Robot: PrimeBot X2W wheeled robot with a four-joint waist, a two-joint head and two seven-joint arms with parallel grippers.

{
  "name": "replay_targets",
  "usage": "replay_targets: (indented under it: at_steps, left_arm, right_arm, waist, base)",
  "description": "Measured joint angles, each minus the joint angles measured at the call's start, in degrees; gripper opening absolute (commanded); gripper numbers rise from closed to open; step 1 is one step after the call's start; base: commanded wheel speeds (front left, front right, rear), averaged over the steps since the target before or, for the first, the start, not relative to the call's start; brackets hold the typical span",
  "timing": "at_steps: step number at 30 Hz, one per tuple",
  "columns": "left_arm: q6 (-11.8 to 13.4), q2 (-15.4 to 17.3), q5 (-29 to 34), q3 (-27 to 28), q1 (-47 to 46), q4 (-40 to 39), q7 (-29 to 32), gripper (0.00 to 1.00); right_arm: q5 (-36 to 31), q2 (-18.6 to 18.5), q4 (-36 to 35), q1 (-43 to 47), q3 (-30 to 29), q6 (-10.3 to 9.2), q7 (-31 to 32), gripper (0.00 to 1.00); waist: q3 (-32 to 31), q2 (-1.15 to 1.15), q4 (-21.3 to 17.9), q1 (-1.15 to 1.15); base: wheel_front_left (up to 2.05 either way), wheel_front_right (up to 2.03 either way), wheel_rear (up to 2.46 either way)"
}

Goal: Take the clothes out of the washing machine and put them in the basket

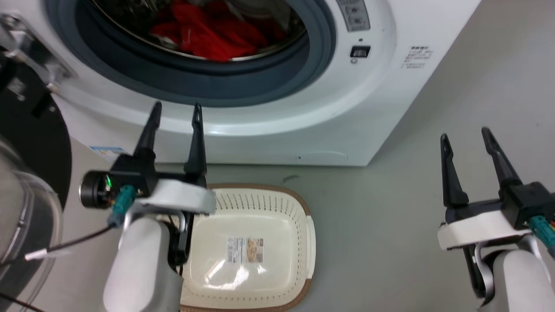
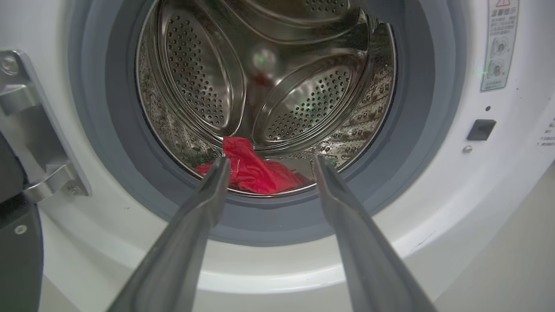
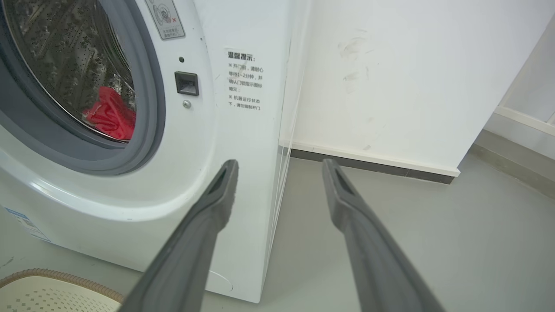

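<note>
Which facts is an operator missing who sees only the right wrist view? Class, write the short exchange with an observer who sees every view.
Operator: Where is the left gripper?
Observer: The left gripper is in front of the washing machine. It points into the open drum, fingers apart and holding nothing.
Operator: Is anything in the basket yet?
Observer: No garment. The basket holds just a paper label on its base.

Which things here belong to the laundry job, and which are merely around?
Job: bright red fabric garment; large white front-loading washing machine; cream perforated plastic basket; open left gripper; open right gripper.
Around: printed warning label; grey floor; white wall.
</note>
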Motion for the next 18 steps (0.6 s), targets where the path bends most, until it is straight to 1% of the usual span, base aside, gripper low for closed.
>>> replay_targets:
  at_steps: [2, 9, 14, 18]
  left_arm:
    - [0.51, 0.0, -0.01, 0.24, -2.22, 0.35, 0.0, 1.0]
    - [0.43, 0.35, 0.55, 2.79, -11.87, 5.72, 0.0, 1.0]
    - [0.12, 1.78, 0.87, 4.31, -19.82, 11.99, 0.0, 1.0]
    - [-0.77, 3.15, 0.94, 4.56, -26.7, 18.92, 0.0, 1.0]
  right_arm:
    - [0.0, -0.01, -0.19, -1.21, 0.21, 0.0, -0.4, 1.0]
    - [-0.02, -0.02, -0.73, -4.54, 1.05, -0.01, -0.93, 1.0]
    - [0.4, -0.02, -0.56, -6.0, 1.79, 0.0, -1.12, 1.0]
    - [1.13, -0.02, -0.04, -7.06, 2.52, 0.0, -1.45, 1.0]
  waist:
    - [2.03, 0.0, -0.29, 0.0]
    - [8.52, 0.0, -1.42, 0.0]
    - [12.04, 0.0, -2.25, 0.0]
    - [14.11, 0.0, -3.13, 0.0]
  base:
    - [0.0, 0.0, 0.0]
    - [0.0, 0.0, 0.0]
    - [0.0, 0.0, 0.0]
    - [0.0, 0.0, 0.0]
